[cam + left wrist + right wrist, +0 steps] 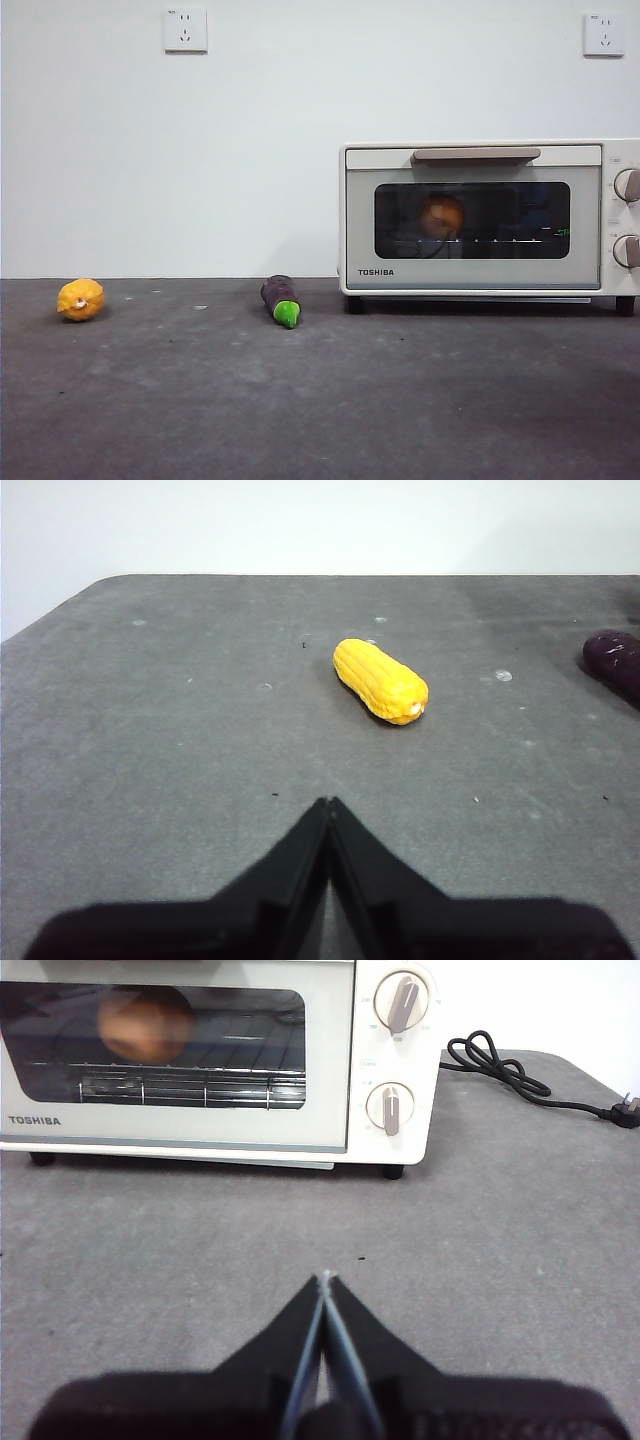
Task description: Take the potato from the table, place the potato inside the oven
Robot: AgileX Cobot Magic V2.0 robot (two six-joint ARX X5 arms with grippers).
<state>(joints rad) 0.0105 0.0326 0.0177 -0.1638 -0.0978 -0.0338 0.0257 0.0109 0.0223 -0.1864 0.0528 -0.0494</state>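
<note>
The orange-brown potato rests on the wire rack inside the cream-white TOSHIBA oven, behind its closed dark glass door; the right wrist view shows the potato through the glass too. My right gripper is shut and empty, low over the dark grey table in front of the oven. My left gripper is shut and empty over the table's left part, a short way from the yellow corn cob. Neither gripper appears in the front view.
A yellow corn cob lies at the left of the table, its end showing in the front view. A dark purple eggplant with a green tip lies mid-table. The oven's black power cord trails behind on the right.
</note>
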